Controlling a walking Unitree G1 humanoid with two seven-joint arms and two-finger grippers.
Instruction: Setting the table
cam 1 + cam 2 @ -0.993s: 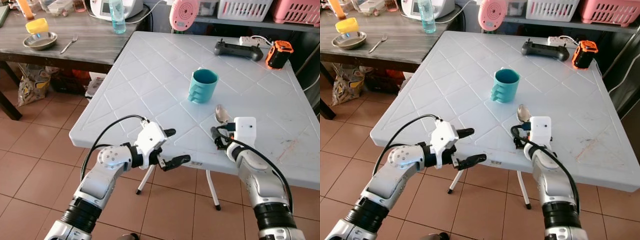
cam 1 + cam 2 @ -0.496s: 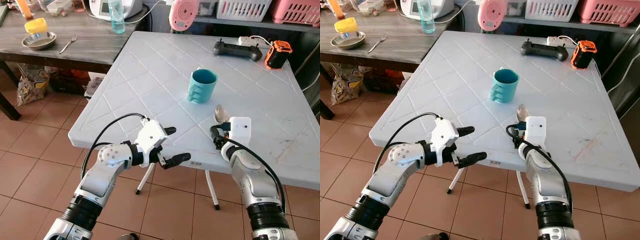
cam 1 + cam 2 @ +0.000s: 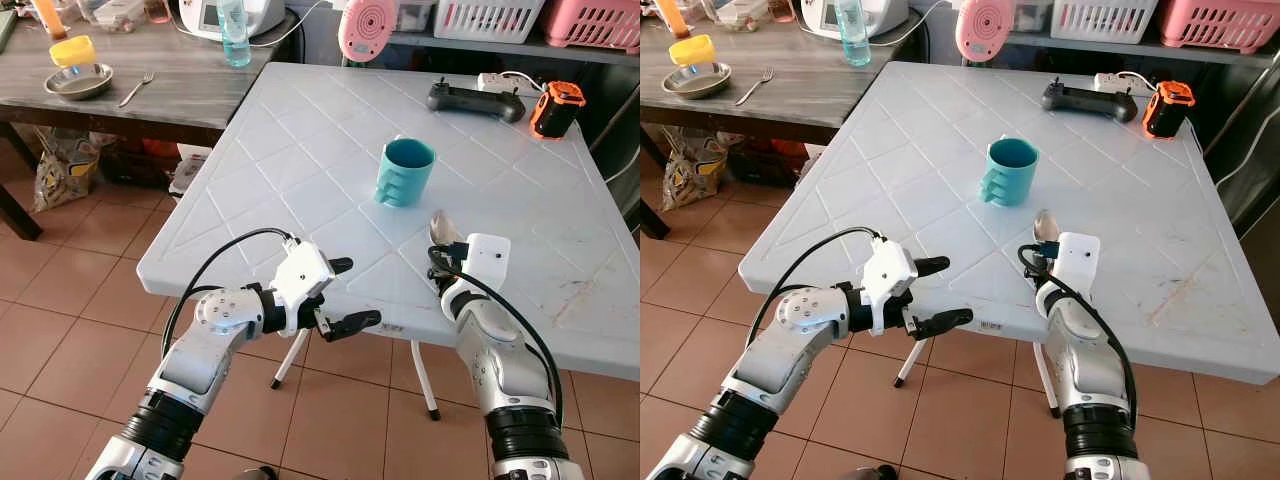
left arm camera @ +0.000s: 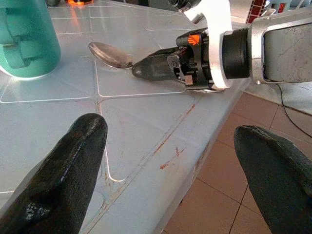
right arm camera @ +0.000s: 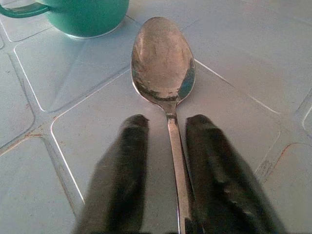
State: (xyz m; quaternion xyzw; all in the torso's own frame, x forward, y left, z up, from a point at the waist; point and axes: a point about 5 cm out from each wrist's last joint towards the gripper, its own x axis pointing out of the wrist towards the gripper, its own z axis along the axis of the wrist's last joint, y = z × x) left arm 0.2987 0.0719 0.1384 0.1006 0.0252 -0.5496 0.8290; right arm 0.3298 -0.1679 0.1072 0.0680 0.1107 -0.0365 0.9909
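Spoon (image 5: 163,61): it was found lying on the white table (image 3: 300,150), just on the near side of the teal cup (image 3: 405,172), bowl toward the cup.
Right gripper (image 5: 168,161): its fingers (image 5: 124,165) were seen on either side of the spoon handle; whether the handle was pinched or merely straddled could not be told.
Left gripper (image 3: 345,295): it was held over the table's near edge, fingers spread wide, nothing between them.
Progress: the setting was judged barely begun, with only cup and spoon laid; a fork (image 3: 137,89) and a metal bowl (image 3: 78,82) were left on the wooden side table (image 3: 200,100).
Containers: nothing could be made out inside the cup; a yellow object (image 3: 74,52) was seen at the metal bowl's far rim.
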